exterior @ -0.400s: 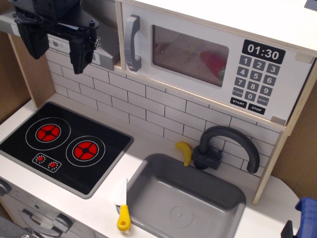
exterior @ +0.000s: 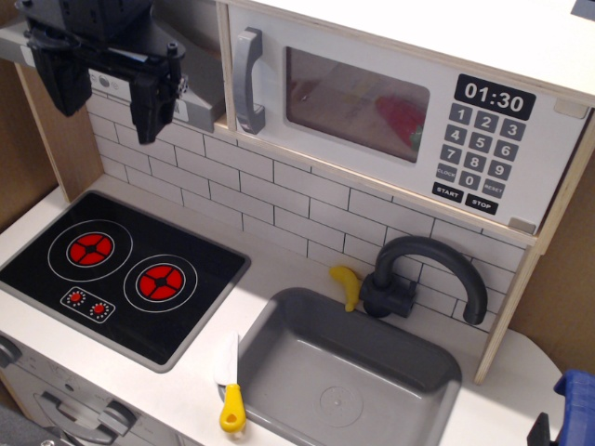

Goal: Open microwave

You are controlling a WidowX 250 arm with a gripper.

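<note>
Right of the wide-open pincer (exterior: 104, 98) sits the closed microwave (exterior: 390, 121), apart.

The wide white microwave (exterior: 390, 116) has a smooth, matt painted front set in a pale raw-looking plywood casing (exterior: 548, 251). Its grey bar handle (exterior: 247, 81) looks like smooth plastic with a soft sheen, and its clear rectangular window (exterior: 356, 104) is glossy and reflective. The black gripper (exterior: 104, 93) appears to be matt hard plastic. The black hob panel (exterior: 121, 271) is glossy, catching light along its edge. The grey rectangular sink basin (exterior: 279, 358) and the dark grey curved tap (exterior: 437, 265) look like smooth, semi-matt plastic. The white brick-pattern backsplash (exterior: 279, 200) is smooth and flat. The yellow-handled toy knife (exterior: 229, 390) looks like shiny plastic.
</note>
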